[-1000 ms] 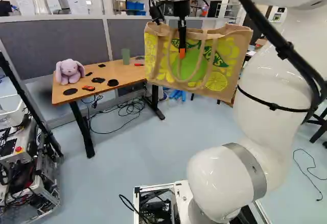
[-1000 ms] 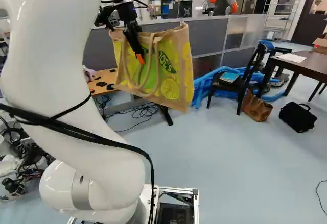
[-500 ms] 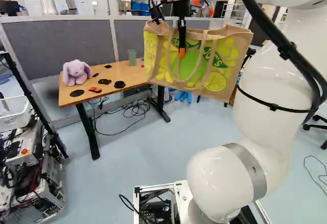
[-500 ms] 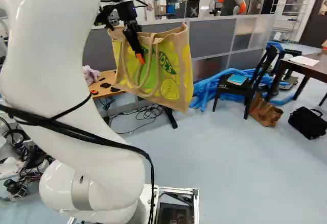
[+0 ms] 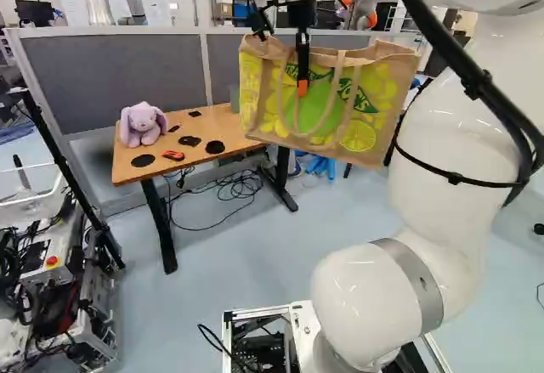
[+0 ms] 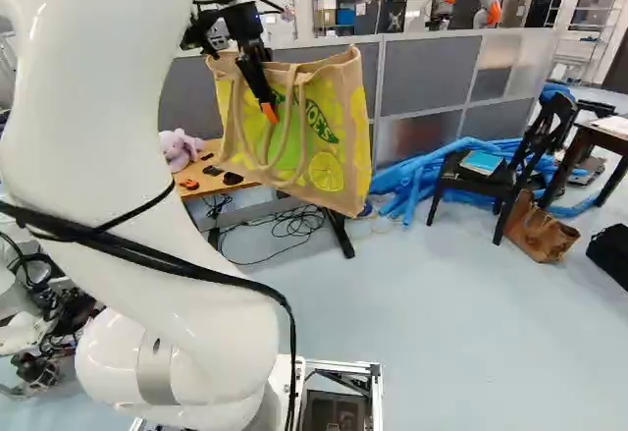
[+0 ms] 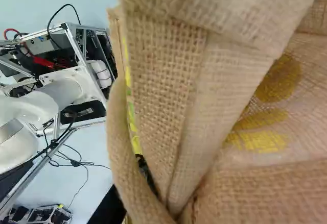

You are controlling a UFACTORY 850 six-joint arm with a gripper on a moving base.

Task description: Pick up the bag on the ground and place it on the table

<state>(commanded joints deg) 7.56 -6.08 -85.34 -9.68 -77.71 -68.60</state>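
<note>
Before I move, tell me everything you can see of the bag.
The bag looks like coarse tan woven cloth, with green and yellow print, including a citrus slice, and a drooping looped handle. It hangs open-topped and slightly tilted in the air, held near its top by the gripper.

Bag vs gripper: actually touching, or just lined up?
Touching. Left base view: the bag hangs above the floor from the gripper, one finger lying down its front, over the rim.
</note>
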